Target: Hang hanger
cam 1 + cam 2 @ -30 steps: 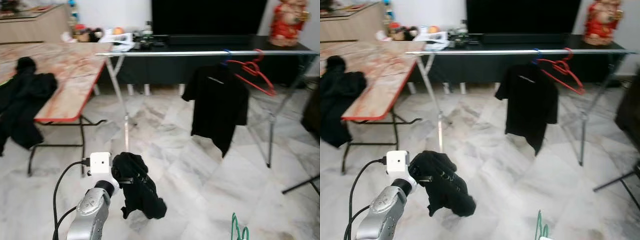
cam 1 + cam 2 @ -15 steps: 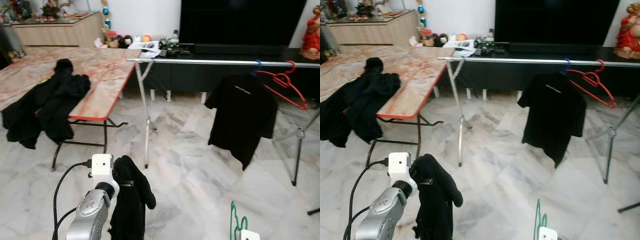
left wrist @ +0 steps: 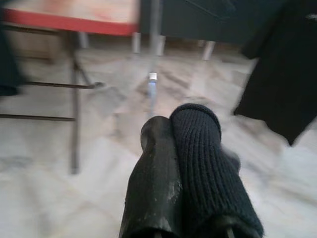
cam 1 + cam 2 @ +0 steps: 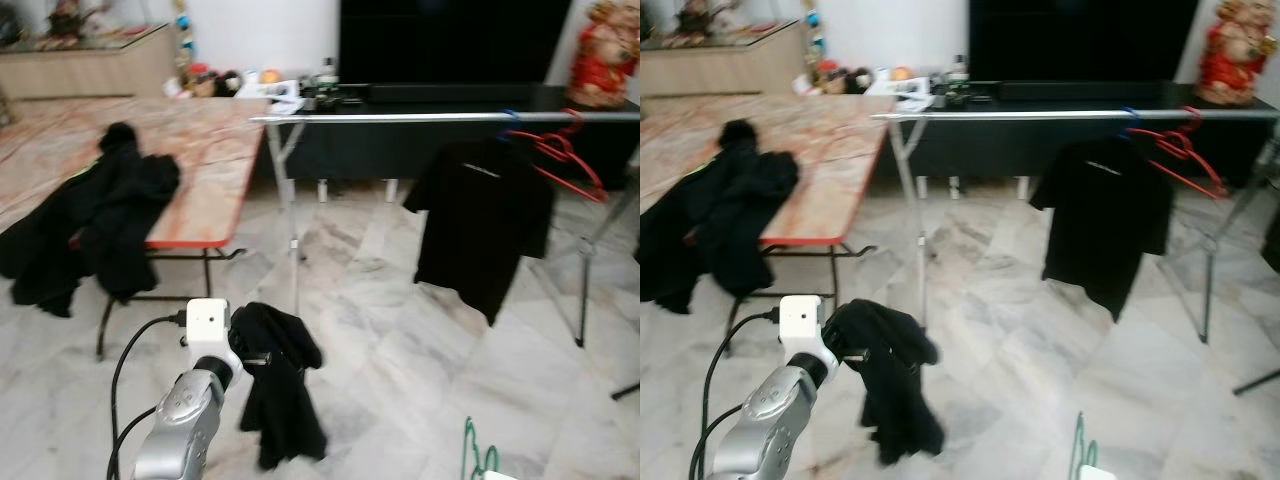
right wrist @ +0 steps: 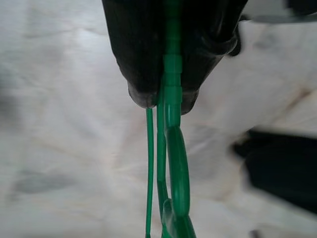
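Note:
My left gripper (image 4: 250, 352) is shut on a black knit garment (image 4: 283, 405) that dangles low above the floor, well short of the rail. In the left wrist view the garment (image 3: 208, 168) lies bunched against one black finger (image 3: 154, 178). My right gripper (image 5: 166, 96) is shut on a green hanger (image 5: 173, 163); the hanger's top (image 4: 478, 458) pokes up at the lower right. A silver clothes rail (image 4: 400, 117) spans the room ahead. A black T-shirt (image 4: 485, 225) and a red hanger (image 4: 562, 150) hang on it toward the right.
A folding table (image 4: 215, 180) with a red edge stands at the left, a heap of black clothes (image 4: 100, 215) draped over it. Behind the rail are a black TV console (image 4: 430, 95) and a red figurine (image 4: 600, 50). Marble floor (image 4: 400, 350) lies between me and the rail.
The whole view has shifted and blurred as the camera moved. The black garment has swung under my left gripper. Both grips are unchanged.

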Robot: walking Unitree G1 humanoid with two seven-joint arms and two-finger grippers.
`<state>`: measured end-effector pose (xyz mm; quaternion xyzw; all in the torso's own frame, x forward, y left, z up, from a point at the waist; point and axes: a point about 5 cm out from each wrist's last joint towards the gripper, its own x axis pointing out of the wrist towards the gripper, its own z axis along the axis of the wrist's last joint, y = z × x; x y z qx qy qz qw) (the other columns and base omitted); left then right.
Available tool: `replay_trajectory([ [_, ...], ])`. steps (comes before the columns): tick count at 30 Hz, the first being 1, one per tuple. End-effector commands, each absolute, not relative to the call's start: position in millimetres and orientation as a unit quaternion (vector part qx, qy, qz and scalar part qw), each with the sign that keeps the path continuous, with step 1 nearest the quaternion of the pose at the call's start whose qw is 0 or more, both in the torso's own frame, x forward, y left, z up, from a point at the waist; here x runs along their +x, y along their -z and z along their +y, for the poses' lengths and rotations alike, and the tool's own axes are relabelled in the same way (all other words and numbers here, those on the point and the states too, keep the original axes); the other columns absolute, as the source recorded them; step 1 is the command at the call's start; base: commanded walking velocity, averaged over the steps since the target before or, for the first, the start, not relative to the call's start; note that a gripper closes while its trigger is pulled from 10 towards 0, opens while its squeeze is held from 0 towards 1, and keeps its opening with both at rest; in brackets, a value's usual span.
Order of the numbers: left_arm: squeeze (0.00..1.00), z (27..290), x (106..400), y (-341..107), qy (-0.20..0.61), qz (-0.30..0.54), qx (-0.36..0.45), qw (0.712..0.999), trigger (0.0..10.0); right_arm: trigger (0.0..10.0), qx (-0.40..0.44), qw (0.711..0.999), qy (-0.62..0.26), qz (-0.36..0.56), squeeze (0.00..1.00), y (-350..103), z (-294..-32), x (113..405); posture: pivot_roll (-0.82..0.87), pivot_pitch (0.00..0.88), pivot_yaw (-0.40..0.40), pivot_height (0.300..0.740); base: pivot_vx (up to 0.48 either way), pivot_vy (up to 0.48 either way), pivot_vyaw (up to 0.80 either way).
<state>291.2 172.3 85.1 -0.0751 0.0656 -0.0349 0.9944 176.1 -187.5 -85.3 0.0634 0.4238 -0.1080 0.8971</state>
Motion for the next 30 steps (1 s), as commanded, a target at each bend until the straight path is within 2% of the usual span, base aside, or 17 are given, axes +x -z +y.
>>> replay_trajectory([
  [1,0.0,164.1,296.1,-98.5,0.047,0.039,-0.081,0.995,10.0,10.0,0.06,0.896,0.115,0.425,0.0,85.7,-194.0,173.2,0.01,0.045,0.048,0.74,0.0,0.435,0.0],
  [21,0.0,170.9,295.3,-101.0,0.033,0.034,-0.077,0.996,10.0,10.0,0.058,0.895,0.11,0.428,0.0,86.2,-194.9,172.1,0.02,0.06,0.036,0.74,0.0,0.463,0.0],
  [30,0.0,176.2,293.8,-107.1,0.025,0.012,-0.079,0.996,10.0,10.0,0.056,0.894,0.109,0.432,0.0,86.8,-196.3,170.8,0.02,0.063,0.032,0.74,0.0,0.0,0.0],
])
